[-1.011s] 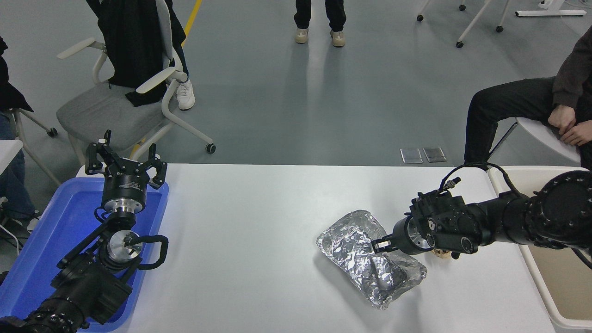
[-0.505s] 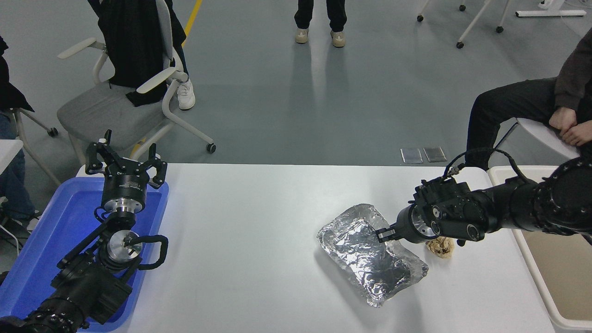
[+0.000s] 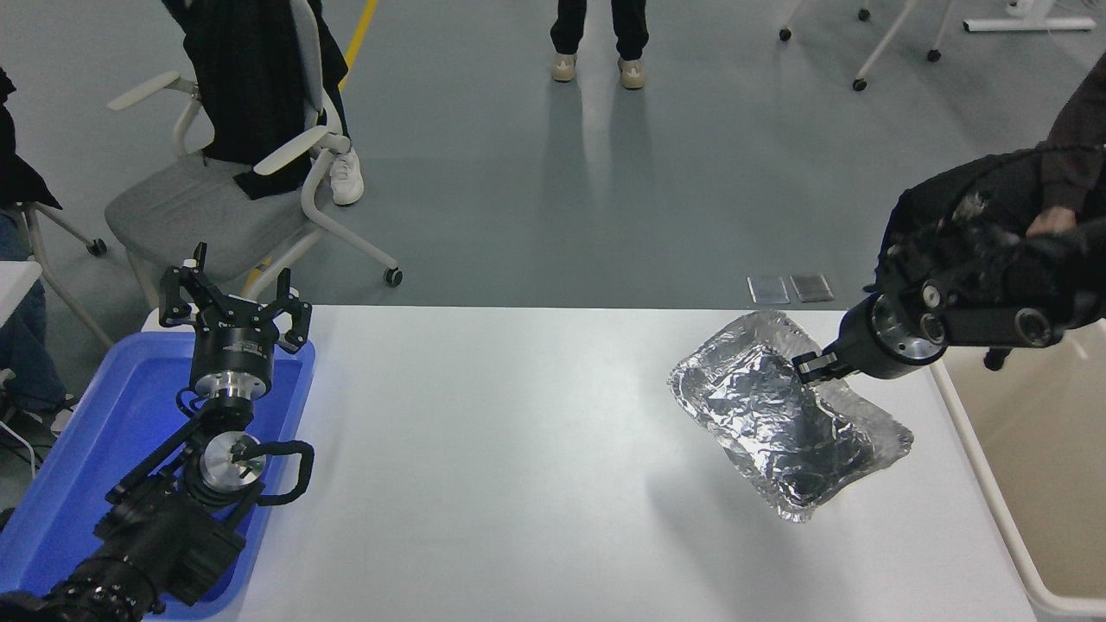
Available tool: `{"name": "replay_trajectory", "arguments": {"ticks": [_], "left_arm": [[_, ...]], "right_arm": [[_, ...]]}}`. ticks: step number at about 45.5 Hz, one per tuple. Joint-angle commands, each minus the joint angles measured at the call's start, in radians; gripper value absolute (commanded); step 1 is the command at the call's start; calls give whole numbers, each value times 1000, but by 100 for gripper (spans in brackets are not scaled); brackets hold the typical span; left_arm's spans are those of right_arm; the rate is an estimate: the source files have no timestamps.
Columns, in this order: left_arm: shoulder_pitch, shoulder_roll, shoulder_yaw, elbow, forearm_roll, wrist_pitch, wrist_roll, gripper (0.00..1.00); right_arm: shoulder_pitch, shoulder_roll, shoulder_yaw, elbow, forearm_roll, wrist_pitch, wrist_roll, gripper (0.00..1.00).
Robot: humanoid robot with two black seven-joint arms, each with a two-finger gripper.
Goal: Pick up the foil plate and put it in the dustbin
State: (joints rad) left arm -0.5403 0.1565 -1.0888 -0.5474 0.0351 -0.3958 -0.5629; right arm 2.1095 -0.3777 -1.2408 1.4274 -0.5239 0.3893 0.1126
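Right gripper clamped on the rim of the foil plate, pinching its far right edge. One foil plate only, crinkled silver, hanging tilted below and left of the claw, lifted clear of the table; its soft shadow falls on the tabletop further left and lower. Plate interior looks empty. Right arm comes in from the right edge, above the table's far right corner.

Just right of the claw: one dustbin, cream tub, thick rim touching or just beside the table's right edge; the part of its inside that shows is bare beige. Plate is near the bin, not over it yet.

White table under and left of the claw, matte.

Far left of the claw: left gripper, fingers spread apart, holding nothing, pointing away from the camera, parked over one blue tray at the table's left edge. What shows of the tray is bare blue.

Room beyond the claw: grey floor, yellow line at upper left. One grey office chair with dark clothing draped on it, far left. A standing person's legs and shoes at top centre. A seated person behind the right arm at right edge, partly hidden. More chair bases with castors at upper right; count unclear.
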Motion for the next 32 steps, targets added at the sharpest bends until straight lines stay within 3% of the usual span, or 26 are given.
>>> {"name": "replay_trajectory", "arguments": {"ticks": [1,7,13,22,27,32], "left_arm": [[2,5,-2,0,0,-2,0,99],[2,8,-2,0,0,0,0,99],[2,8,-2,0,-1,0,0,99],[2,8,1,0,-1,0,0,99],[0,5,1,0,-1,0,0,99],[0,5,1,0,-1,0,0,99]], "right_arm": [[267,-23,-58,90,30,149,-5,0],[302,-21,-58,93,31,177,-7,0],[311,-35,-58,93,114,210,-8,0],[307,-82,-137,79,113,214,-8,0],[300,-144,-190,55,98,212,-8,0],[274,-222,-236,-39,7,214,-7,0]]}}
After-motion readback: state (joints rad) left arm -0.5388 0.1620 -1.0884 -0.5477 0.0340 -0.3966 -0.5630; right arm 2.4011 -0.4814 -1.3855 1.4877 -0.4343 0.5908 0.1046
